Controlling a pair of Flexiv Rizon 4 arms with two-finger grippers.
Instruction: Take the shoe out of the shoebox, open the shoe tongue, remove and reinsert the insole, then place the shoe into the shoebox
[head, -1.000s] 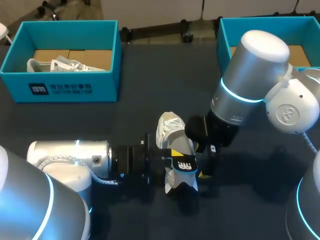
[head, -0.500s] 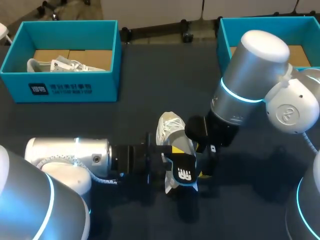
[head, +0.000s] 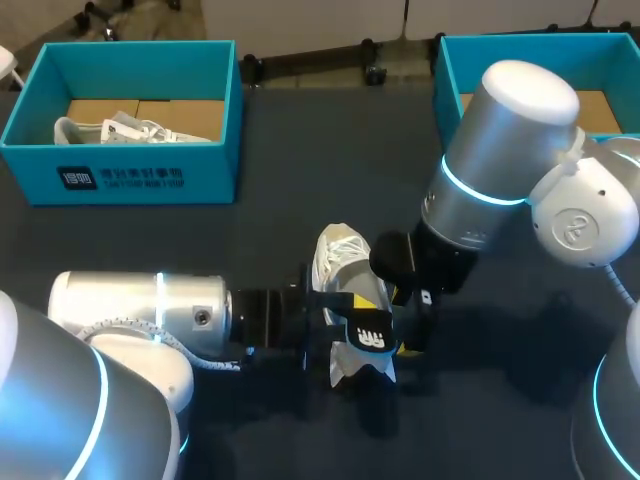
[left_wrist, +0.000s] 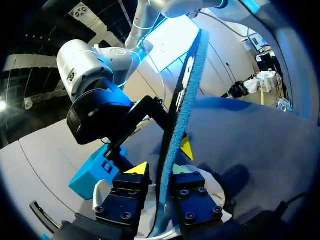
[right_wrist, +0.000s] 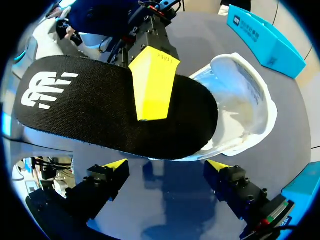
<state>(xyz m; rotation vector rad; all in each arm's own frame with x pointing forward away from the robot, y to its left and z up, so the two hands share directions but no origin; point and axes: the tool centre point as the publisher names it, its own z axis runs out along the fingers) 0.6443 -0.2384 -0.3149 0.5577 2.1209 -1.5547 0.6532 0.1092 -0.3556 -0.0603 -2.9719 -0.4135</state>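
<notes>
Head view: on the dark surface (head: 300, 150) the right arm (head: 500, 160) enters from 3 o'clock and the left arm (head: 140, 320) from 8 o'clock. A teal shoebox (head: 215, 165) at 10 o'clock holds a spare shoe (head: 120, 130); a second shoebox (head: 448, 80) sits at 1 o'clock. The white shoe (head: 345, 265) lies at centre, its long axis 12 to 6. The left jaws pinch the black insole (head: 368, 335) from its 9 o'clock side; the right jaws gape empty at its 3 o'clock side.

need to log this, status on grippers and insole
Left gripper shut on insole, one end at shoe opening. Right gripper open, close beside shoe. No obstruction seen.
</notes>
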